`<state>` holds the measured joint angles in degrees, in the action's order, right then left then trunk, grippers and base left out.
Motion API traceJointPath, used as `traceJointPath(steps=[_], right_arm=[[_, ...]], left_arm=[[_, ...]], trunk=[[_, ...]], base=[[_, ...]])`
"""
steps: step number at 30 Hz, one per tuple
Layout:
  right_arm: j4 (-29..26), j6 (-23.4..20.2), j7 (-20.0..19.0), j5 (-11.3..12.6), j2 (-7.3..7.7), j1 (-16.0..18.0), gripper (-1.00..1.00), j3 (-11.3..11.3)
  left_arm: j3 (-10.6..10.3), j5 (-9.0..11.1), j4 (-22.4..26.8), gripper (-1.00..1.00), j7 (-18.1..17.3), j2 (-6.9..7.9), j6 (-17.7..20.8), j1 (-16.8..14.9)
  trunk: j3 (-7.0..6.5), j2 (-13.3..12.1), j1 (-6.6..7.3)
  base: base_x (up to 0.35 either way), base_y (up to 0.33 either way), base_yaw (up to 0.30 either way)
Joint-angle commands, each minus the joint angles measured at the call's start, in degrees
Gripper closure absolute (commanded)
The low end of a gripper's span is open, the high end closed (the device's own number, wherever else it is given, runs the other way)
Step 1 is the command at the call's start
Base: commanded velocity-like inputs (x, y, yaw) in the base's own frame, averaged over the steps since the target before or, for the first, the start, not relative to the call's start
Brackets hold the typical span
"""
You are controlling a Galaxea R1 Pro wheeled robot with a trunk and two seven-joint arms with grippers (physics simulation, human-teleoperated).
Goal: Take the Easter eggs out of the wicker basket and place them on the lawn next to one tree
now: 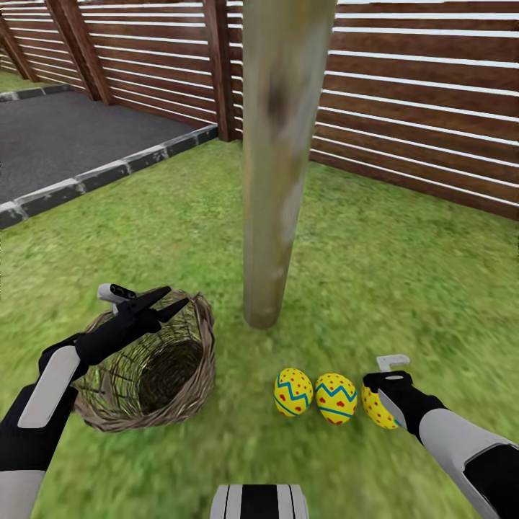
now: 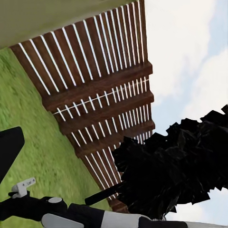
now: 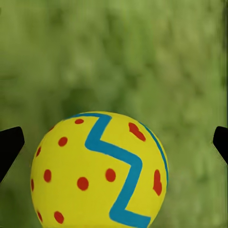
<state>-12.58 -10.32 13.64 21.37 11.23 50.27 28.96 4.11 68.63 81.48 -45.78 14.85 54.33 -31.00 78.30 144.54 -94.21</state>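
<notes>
Head view puts you facing the tree (image 1: 277,166), with three Easter eggs in a row on the lawn (image 1: 404,259) just in front of its foot: the first egg (image 1: 293,392) and the second egg (image 1: 336,398) touch or nearly touch, and the third egg (image 1: 376,409) sits just beside them, half hidden behind your right gripper (image 1: 386,378). That line-up makes sense, since all three have to end up next to one trunk. In the right wrist view the third egg (image 3: 99,171) rests on the grass with a dark fingertip (image 3: 9,147) far out on each side, so your right claw is spread wide and grips nothing; I'd judge the egg already let go.

The wicker basket (image 1: 148,364) lies tilted on the lawn to the left of the tree, its dark bottom bare, so no eggs remain inside it. Your left gripper (image 1: 162,303) hangs over the basket's rim, fingers a little apart, nothing between them.

Count: three eggs, one basket, one tree. Behind stand a slatted fence (image 1: 418,94) and an asphalt driveway (image 1: 65,137)
</notes>
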Motion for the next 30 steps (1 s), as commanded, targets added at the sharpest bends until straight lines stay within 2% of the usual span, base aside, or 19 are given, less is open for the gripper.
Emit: traceJointPath(steps=[1, 30], right_arm=[[-0.2, -0.4, 0.3, 0.4, 0.04, 0.0, -1.0, 0.5], [-0.3, -0.3, -0.4, 0.6, 0.03, -0.1, -1.0, 0.4]], left_arm=[[0.0, -0.1, 0.0, -1.0, -0.1, 0.0, 0.2, 0.0], [0.0, -0.5, -0.1, -1.0, 0.1, 0.04, 0.4, 0.0]], trunk=[[-0.19, 0.0, 0.03], [-6.61, -0.4, 0.78]], base=[[0.0, 0.0, 0.0], [0.0, 0.0, 0.0]])
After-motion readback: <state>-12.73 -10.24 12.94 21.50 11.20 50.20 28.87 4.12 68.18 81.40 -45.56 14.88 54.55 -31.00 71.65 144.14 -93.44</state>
